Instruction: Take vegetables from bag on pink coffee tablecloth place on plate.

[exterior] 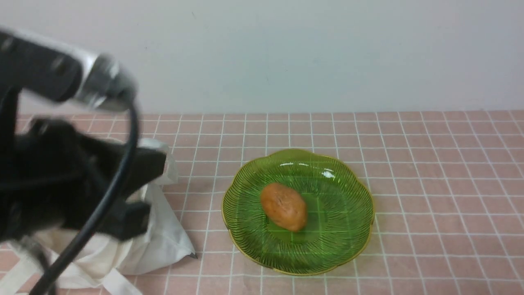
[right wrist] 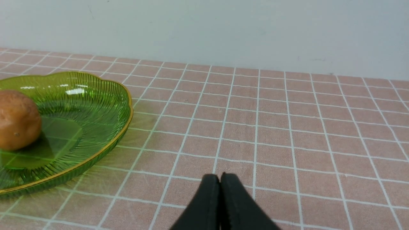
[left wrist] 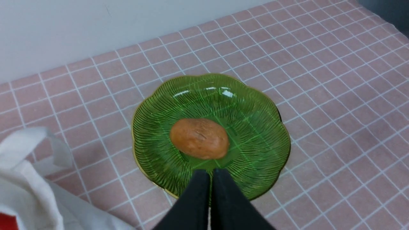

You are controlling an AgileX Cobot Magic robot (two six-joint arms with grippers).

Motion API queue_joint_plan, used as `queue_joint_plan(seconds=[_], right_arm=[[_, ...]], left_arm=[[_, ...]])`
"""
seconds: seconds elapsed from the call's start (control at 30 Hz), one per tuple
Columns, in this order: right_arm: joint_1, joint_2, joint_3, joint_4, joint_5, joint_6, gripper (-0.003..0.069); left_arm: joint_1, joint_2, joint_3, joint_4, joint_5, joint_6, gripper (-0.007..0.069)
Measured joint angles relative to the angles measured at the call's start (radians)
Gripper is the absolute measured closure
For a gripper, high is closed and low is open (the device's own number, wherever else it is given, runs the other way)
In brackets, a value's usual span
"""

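An orange-brown potato [exterior: 284,207] [left wrist: 199,138] [right wrist: 17,119] lies in the middle of the green plate [exterior: 339,184] [left wrist: 255,127] [right wrist: 96,105] on the pink coffee tablecloth [exterior: 430,184]. The white bag [exterior: 163,241] [left wrist: 32,191] is slumped to the left of the plate. A sliver of red [left wrist: 5,222] shows at the bag's opening; too little is visible to name it. My left arm [exterior: 61,184] hangs over the bag. The left gripper [left wrist: 211,174] is shut and empty, its tips high above the table, left of the plate. My right gripper [right wrist: 219,177] is shut and empty over bare cloth beside the plate.
A bag strap [left wrist: 48,143] loops up on the cloth near the plate. A pale wall [exterior: 286,53] runs along the far edge of the cloth. A black cable [exterior: 123,172] hangs from the left arm. The right arm is outside the front view.
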Motion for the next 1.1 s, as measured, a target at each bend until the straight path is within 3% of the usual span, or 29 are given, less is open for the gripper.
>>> queue_joint_plan(seconds=[0.27,0.67,0.77,1.0,1.1], right_arm=[[0.0,0.0,0.0,0.0,0.0,0.0,0.0673],[0.0,0.0,0.0,0.0,0.0,0.0,0.0673],[0.0,0.0,0.0,0.0,0.0,0.0,0.0673],[0.0,0.0,0.0,0.0,0.0,0.0,0.0673],[0.0,0.0,0.0,0.0,0.0,0.0,0.0673]], left_arm=[[0.0,-0.182,0.045,0.005,0.016,0.037,0.0629],[0.01,-0.427,0.109,0.221,0.024,0.03,0.0629],[0.073,-0.516,0.229,0.227,-0.022,0.019,0.0629],[0.417,-0.77,0.662,0.108,-0.262,0.059,0.0629],[0.505,-0.806,0.812,0.077,-0.351,0.058,0.0629]])
